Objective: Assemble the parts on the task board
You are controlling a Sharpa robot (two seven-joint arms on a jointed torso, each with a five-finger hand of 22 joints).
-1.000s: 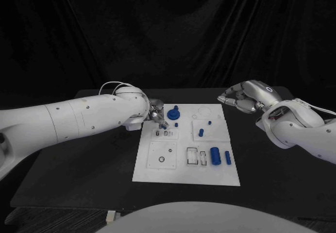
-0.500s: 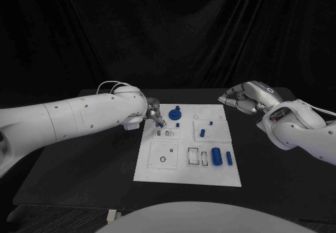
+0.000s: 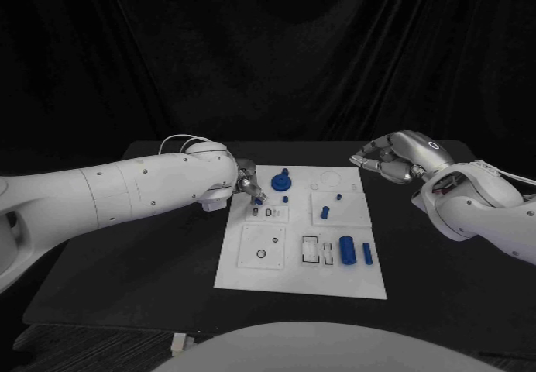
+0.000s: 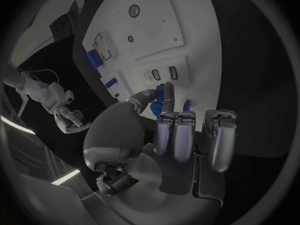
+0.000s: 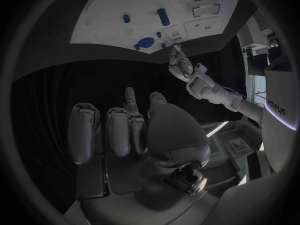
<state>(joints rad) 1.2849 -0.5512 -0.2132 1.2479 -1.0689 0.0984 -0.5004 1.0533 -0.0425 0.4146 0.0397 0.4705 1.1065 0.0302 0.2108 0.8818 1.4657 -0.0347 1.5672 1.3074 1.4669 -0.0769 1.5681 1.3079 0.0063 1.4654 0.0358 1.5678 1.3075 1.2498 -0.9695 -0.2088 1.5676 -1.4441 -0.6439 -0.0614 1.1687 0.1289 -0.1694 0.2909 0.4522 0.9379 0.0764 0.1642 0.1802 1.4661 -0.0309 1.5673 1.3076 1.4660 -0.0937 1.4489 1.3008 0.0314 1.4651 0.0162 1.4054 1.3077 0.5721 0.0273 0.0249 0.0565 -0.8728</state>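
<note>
Black table (image 3: 146, 263): I see a matte dark top, with the white task board (image 3: 301, 279) lying flat in its middle, long side running away from me.
Backdrop: I see black cloth hanging in folds behind the table's far edge.
Task board layout: I make out square panels with small slots and rings, and dark-outlined rectangular pockets near the middle.
Parts: I count a round blue piece with a knob (image 3: 280, 182) at the far left of the board, a short blue peg (image 3: 324, 211) right of centre, and a thick blue cylinder (image 3: 346, 249) with a thin blue bar (image 3: 366, 252) just beside it, nearer me.
Left hand (image 3: 248, 184): it sits over the board's far left corner; in its wrist view I see a small blue part (image 4: 160, 92) pinched between thumb and a finger, the other fingers curled.
Right hand (image 3: 389, 160): it hangs off the board's far right corner, fingers curled inward around nothing, apart from the board.
</note>
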